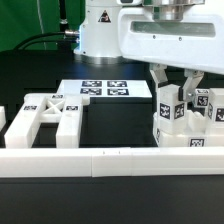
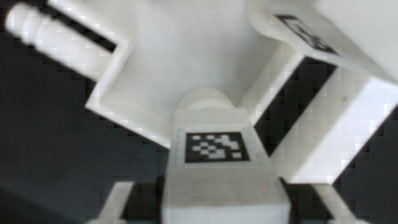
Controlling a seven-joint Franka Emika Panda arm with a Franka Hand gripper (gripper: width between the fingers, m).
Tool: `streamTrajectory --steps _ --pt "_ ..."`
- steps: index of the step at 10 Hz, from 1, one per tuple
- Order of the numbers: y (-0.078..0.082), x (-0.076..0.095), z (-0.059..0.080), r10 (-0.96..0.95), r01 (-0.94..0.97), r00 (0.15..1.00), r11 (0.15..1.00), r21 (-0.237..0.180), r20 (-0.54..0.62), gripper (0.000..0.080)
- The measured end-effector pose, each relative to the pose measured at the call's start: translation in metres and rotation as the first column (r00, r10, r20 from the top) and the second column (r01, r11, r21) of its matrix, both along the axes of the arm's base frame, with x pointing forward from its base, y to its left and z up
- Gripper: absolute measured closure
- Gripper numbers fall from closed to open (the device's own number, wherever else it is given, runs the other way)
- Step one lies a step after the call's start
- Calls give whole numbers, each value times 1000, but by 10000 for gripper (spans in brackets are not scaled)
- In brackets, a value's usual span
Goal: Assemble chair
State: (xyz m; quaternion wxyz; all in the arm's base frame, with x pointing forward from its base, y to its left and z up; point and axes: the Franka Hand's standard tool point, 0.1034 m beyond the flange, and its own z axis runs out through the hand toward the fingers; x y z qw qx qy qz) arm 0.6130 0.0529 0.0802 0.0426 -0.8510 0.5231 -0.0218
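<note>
My gripper (image 1: 176,84) stands over the chair pieces at the exterior view's right, its fingers on either side of a short white tagged post (image 1: 172,103). The post stands upright on a cluster of white blocky chair pieces (image 1: 190,130). In the wrist view the post (image 2: 217,140) fills the space between my two fingers (image 2: 125,200), so the gripper (image 2: 214,205) looks shut on it. Below it lie a white slab (image 2: 169,85) and another tagged piece (image 2: 311,35). The X-braced frame (image 1: 50,115) lies flat at the exterior view's left.
The long low white rail (image 1: 110,160) runs across the front. The marker board (image 1: 105,90) lies in the middle, behind the frame. The robot base (image 1: 100,30) stands at the back. A small white piece (image 1: 3,120) shows at the left edge. A rounded white post (image 2: 63,40) lies beside the slab.
</note>
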Motion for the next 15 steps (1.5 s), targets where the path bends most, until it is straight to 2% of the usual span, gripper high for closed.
streamTrajectory --steps 2,3,4,5,6,7,9,11,15 --pt "0 1 0 -121 122 993 993 12 -11 514" --pt "0 1 0 -106 106 994 994 11 -10 444" --pt "0 1 0 -62 62 998 998 8 -7 444" --pt "0 1 0 -29 29 1000 1000 5 -5 242" --pt "1 1 0 49 -49 999 999 -2 0 242" --pt "2 1 0 148 -148 989 989 -10 6 164" --pt "3 2 1 334 -334 942 942 -28 14 153" --pt "2 2 1 520 -518 854 854 -49 16 151" --pt "1 2 0 754 -752 656 655 -80 7 151"
